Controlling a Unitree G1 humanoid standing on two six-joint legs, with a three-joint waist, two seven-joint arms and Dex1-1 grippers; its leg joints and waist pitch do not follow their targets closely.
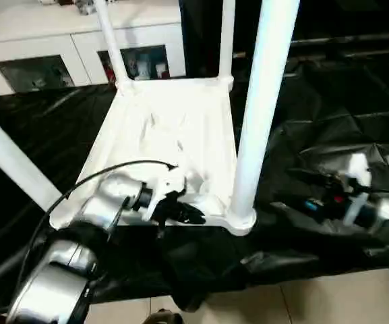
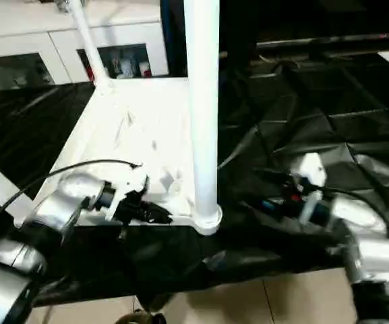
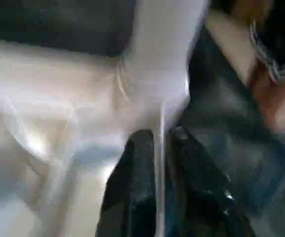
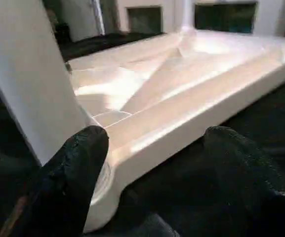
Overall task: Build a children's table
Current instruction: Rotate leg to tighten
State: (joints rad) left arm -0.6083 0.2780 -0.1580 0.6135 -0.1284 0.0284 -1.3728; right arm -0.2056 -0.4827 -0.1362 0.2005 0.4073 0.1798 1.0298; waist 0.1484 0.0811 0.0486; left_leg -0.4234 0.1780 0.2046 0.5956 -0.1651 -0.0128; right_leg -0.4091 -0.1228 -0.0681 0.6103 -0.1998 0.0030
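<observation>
The children's table [image 1: 174, 135] lay upside down on black sheeting [image 1: 329, 94], its legs pointing up. My left hand [image 1: 181, 210] pinched its near rim; my right hand [image 2: 265, 192] hung spread beside the corner leg [image 2: 203, 115]. Turning it upright probably came next.

You'll see the black sheet [image 1: 329, 115] spread over the work table, the upturned children's table [image 1: 174, 135] lying directly on it.
</observation>
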